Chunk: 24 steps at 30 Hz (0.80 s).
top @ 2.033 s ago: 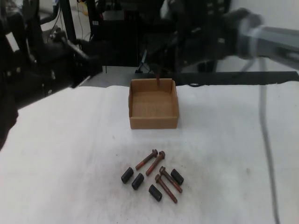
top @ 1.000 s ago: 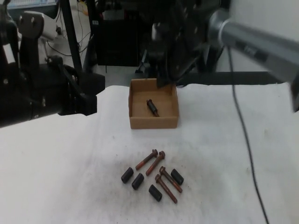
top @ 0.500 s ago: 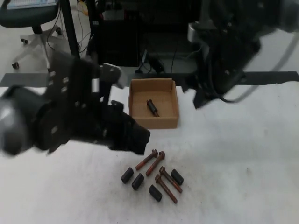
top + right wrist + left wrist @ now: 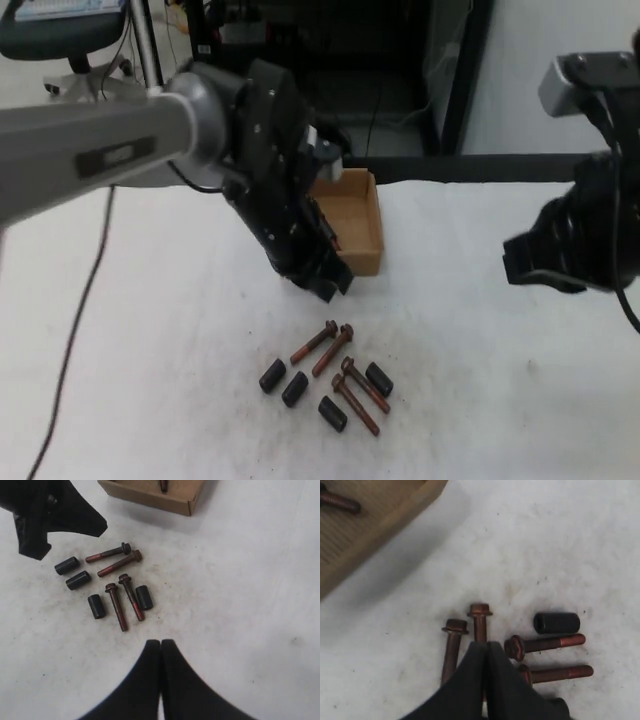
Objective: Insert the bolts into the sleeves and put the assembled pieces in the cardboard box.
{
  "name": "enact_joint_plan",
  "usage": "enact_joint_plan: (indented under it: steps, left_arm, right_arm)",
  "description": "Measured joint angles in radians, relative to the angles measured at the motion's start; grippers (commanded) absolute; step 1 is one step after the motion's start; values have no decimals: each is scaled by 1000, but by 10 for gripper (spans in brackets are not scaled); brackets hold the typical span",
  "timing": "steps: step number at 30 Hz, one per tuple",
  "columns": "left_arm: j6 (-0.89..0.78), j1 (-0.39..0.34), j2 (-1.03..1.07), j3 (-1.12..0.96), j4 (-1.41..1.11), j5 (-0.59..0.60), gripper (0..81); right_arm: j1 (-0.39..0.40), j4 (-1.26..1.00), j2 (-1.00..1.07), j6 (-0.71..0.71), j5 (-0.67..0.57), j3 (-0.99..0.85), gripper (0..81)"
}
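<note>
Left wrist view: bolts [image 4: 480, 622] near left tool [image 4: 486, 644] tips.

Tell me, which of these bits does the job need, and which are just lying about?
For the job: four loose bolts, four black sleeves, the cardboard box, one finished piece inside it.
Just lying about: the office chair behind, the cable trailing over the white cloth.

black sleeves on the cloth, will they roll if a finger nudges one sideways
Probably: each sleeve is a short cylinder lying on its side, so a nudge across its axis likely rolls it. The textured white cloth may stop it soon. It looks rigid, so gripping shouldn't deform it.
</note>
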Motion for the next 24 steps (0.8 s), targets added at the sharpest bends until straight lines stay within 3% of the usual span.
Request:
enact_joint_plan:
  steps: [4, 6, 12, 18, 24]
  left_arm:
    - [13, -26, 55, -60, 110, -10, 300]
    - [17, -43, 62, -65, 130, -34, 363]
    - [23, -94, 62, -70, 118, -260, 374]
    - [4, -96, 62, -70, 111, -348, 374]
    - [2, -101, 89, -72, 99, -363, 374]
  right_arm:
    - [0, 0, -37, 0, 0, 31, 3]
    - [0, 0, -38, 0, 0, 34, 3]
    - [0, 0, -38, 2, -8, 34, 3]
    - [0, 0, -38, 20, -61, 34, 3]
    - [0, 0, -38, 45, -77, 34, 3]
